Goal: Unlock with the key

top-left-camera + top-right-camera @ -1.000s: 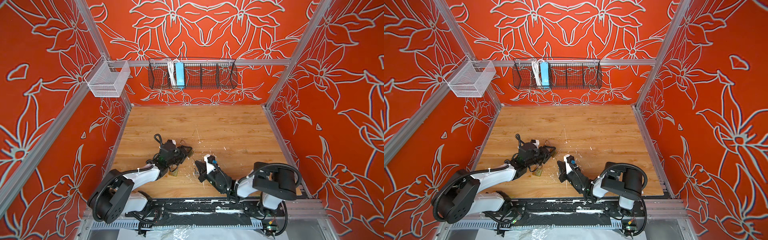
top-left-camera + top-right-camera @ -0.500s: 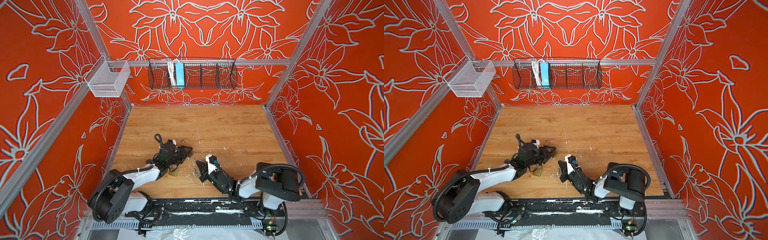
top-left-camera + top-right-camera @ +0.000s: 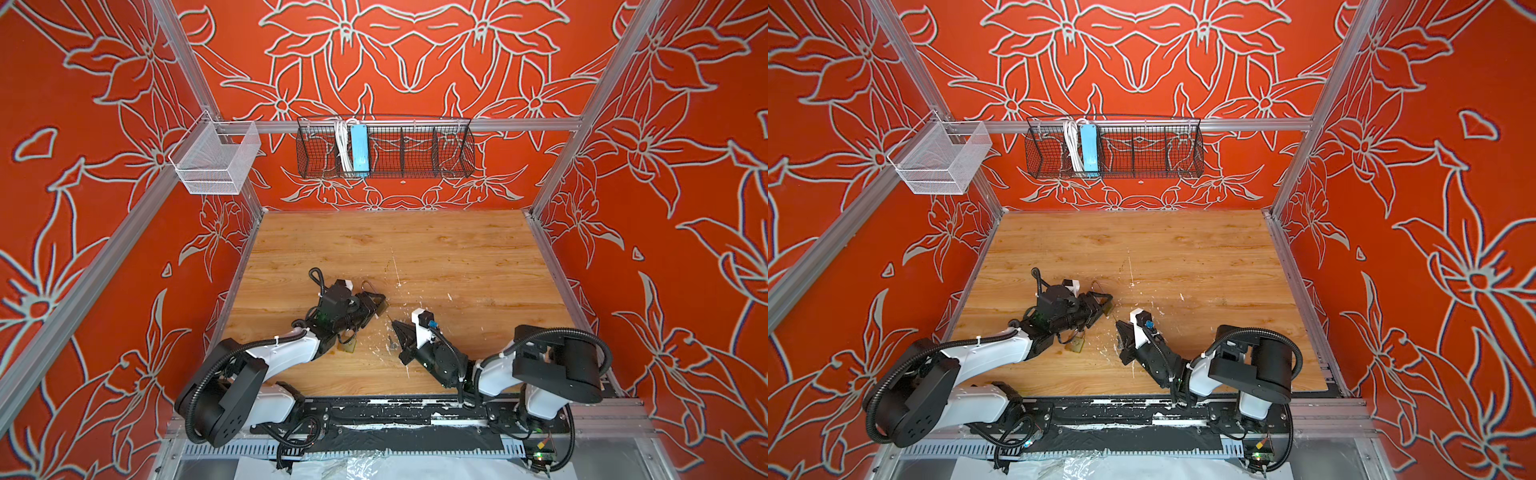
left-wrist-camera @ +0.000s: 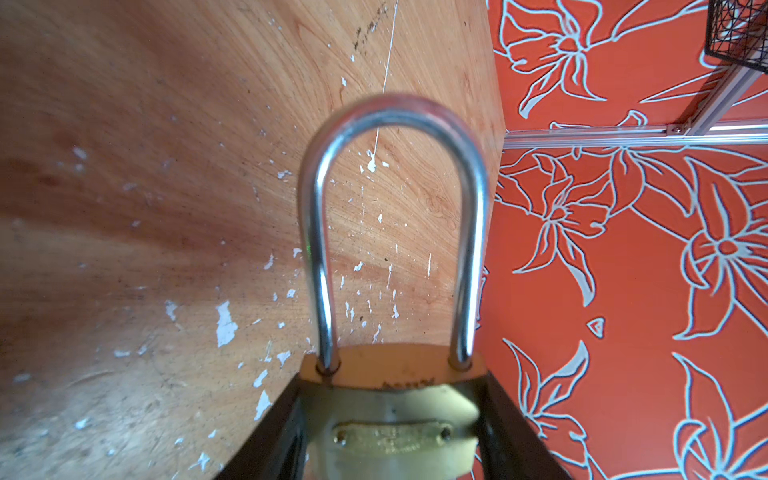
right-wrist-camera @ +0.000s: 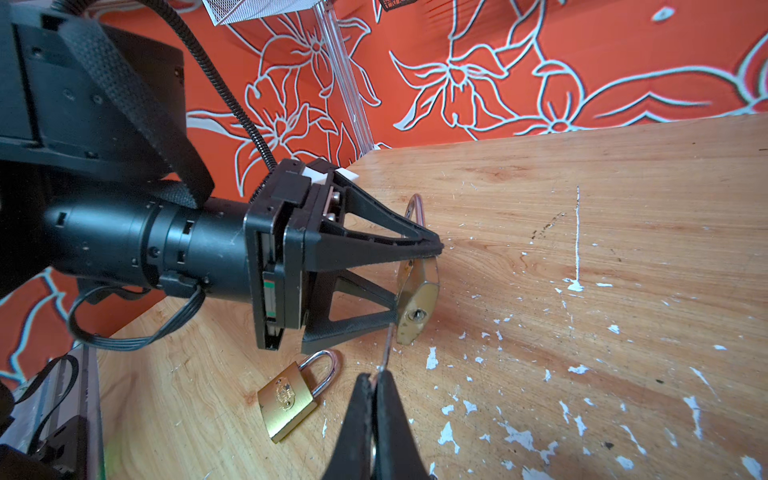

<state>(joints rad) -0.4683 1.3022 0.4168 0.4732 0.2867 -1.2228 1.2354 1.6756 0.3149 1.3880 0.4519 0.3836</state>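
On the left wall a white mesh basket (image 3: 212,163) hangs from the frame rail, well above the wooden table (image 3: 415,245). On the back wall, more toward the middle, there is a black wire basket (image 3: 415,149) with a blue power strip (image 3: 359,148) standing in its left part.

The left arm starts from the near left corner, folds at the elbow and lies low over the table, with the forearm going to the right. The left gripper (image 5: 417,286) is turned on its side, so one finger is above the other. It is clamped on the brass body of the big padlock (image 4: 395,415). The steel shackle (image 4: 392,199) sits with both legs in the body. The keyhole (image 5: 415,316) faces the right gripper, and the lower finger ends just beside it.

Under the left wrist a small padlock (image 5: 286,399) lies flat on the table, near the key but apart from it.

The right gripper (image 5: 376,380) is closed on the key (image 5: 386,347), and only the thin blade sticks out. Its tip is just beside the lower edge of the big padlock, close to the keyhole but not inside it. The right arm comes from the near right corner and reaches low toward the middle, with white chipped spots on the table around it.
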